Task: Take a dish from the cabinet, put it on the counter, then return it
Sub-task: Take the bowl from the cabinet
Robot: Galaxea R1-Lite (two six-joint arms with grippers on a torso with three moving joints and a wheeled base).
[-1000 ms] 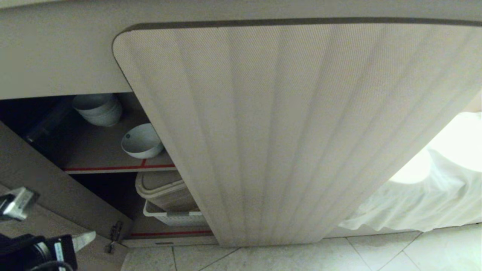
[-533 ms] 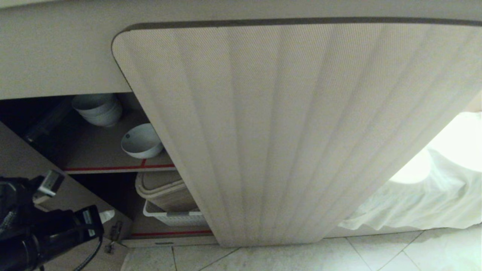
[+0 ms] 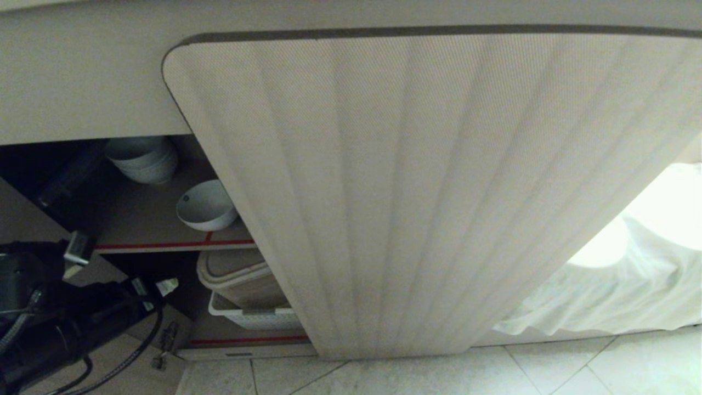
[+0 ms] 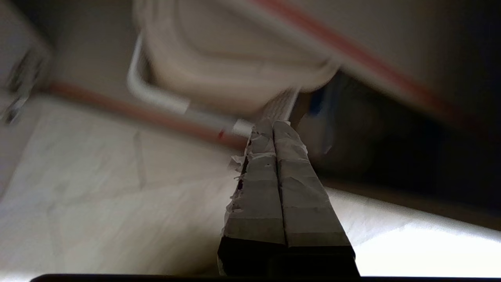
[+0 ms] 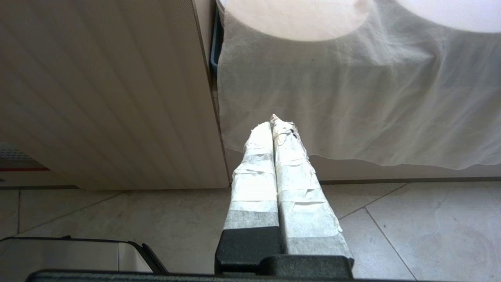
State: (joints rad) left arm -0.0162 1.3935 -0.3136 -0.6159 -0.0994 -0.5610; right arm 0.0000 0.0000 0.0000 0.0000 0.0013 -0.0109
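Open gap left of ribbed door (image 3: 417,192), shelf edge (image 3: 175,245) below.

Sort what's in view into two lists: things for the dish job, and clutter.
Job:
- small glossy white bowl
- beige ribbed-door cabinet
- shut left gripper

Clutter:
- stack of white bowls
- white slotted plastic basket
- white draped cloth

The dish (image 3: 207,206), a small, deep, glossy white bowl with a dark round mark near its rim, sits upright on the upper shelf of the cabinet (image 3: 384,192), above and to the right of the closed left gripper (image 3: 164,286), well apart from it. The cabinet's ribbed beige door stands open.
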